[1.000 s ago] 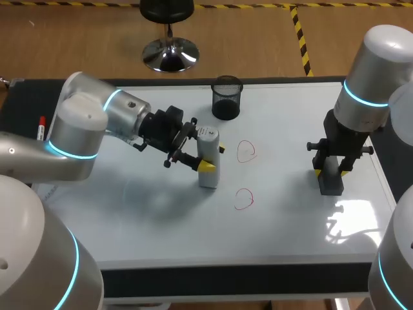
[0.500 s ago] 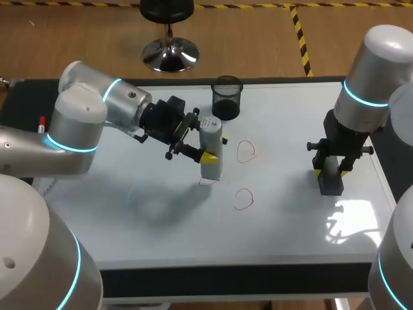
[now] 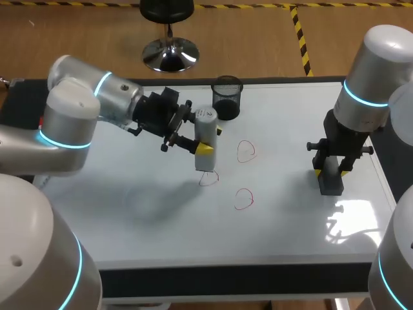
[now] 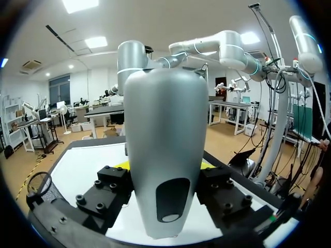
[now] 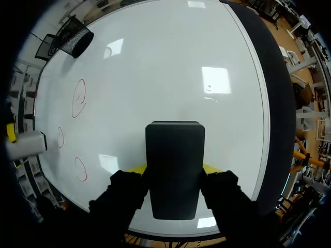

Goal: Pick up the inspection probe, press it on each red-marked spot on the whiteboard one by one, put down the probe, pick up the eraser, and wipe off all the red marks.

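left gripper [image 3: 210, 141] — fingers clamped on both sides of the grey probe [image 3: 206, 126], upright, lower end at the 12 o'clock edge of a red mark [image 3: 209, 178] | right gripper [image 3: 330, 172] — closed on the black eraser [image 3: 331, 184], whiteboard [image 3: 129, 213] 3 o'clock side | other red marks [image 3: 246, 152] at 2 and 4 o'clock of it | mesh cup [image 3: 226, 97] at 12 o'clock edge

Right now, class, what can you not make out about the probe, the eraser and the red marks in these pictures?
- Head view: the probe covers its own tip, so contact with the whiteboard is unclear.
- Left wrist view: the probe blocks all red marks.
- Right wrist view: the eraser hides its own underside, so whether it rests on the whiteboard cannot be told.
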You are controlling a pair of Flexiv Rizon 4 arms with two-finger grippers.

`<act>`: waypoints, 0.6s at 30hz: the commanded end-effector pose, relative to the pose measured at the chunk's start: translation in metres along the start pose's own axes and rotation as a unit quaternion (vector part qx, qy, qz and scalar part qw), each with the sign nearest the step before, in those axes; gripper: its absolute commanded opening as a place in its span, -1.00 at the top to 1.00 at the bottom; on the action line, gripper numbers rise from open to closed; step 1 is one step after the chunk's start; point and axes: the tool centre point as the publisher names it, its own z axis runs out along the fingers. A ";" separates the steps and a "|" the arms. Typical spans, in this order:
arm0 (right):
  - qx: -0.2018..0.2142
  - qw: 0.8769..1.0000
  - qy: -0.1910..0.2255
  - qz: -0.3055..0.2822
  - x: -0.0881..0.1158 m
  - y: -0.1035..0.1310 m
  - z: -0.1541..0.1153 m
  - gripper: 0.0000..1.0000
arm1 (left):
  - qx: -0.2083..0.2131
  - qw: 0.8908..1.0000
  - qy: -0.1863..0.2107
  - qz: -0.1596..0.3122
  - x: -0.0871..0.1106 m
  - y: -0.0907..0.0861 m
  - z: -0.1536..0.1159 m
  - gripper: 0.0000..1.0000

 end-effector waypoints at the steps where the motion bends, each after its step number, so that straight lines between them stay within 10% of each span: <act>1: 0.000 1.000 0.001 -0.001 -0.001 0.000 -0.001 1.00 | -0.005 1.000 -0.005 -0.002 0.002 -0.006 -0.010 1.00; 18: 0.000 1.000 0.001 -0.001 -0.001 0.000 -0.001 1.00 | 0.004 1.000 -0.017 -0.009 -0.007 -0.003 -0.051 1.00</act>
